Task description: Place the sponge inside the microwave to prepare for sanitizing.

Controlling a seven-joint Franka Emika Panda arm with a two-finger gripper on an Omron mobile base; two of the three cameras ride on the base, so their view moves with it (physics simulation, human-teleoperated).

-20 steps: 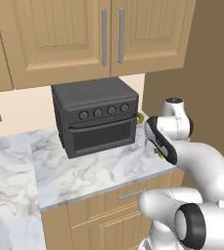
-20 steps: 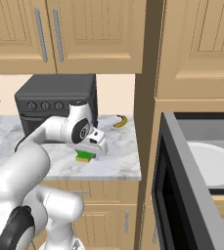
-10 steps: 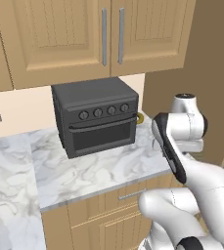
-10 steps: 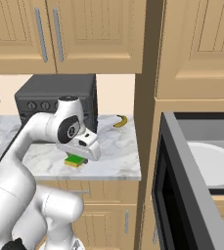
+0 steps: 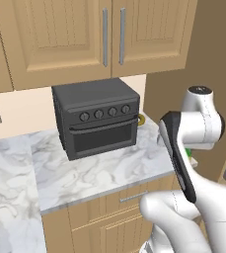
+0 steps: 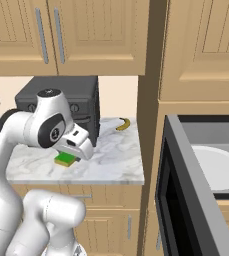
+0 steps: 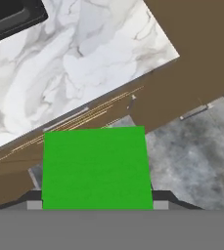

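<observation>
Sponge (image 7: 95, 167) is in your grip right now: in the hand view the green block sits square between the two fingertips, one dark tip (image 7: 163, 197) showing at each side of it, so the jaws are closed on it at about its own width. From the right base view you can see the gripper (image 6: 72, 154) carrying that green block with its yellowish underside in the air out in front of the marble counter (image 6: 113, 155), close to the counter's edge. Under the sponge in the hand view you have the counter's front lip, the wooden drawer fronts and a patch of grey floor. The black toaster oven (image 5: 97, 123) stands at the back of the counter, and the banana (image 6: 122, 124) lies beside it near the wall. Off to your right the microwave (image 6: 196, 190) stands open, door (image 6: 173, 200) swung toward you, the white plate (image 6: 217, 167) bare inside. Sponge and microwave are well apart.
</observation>
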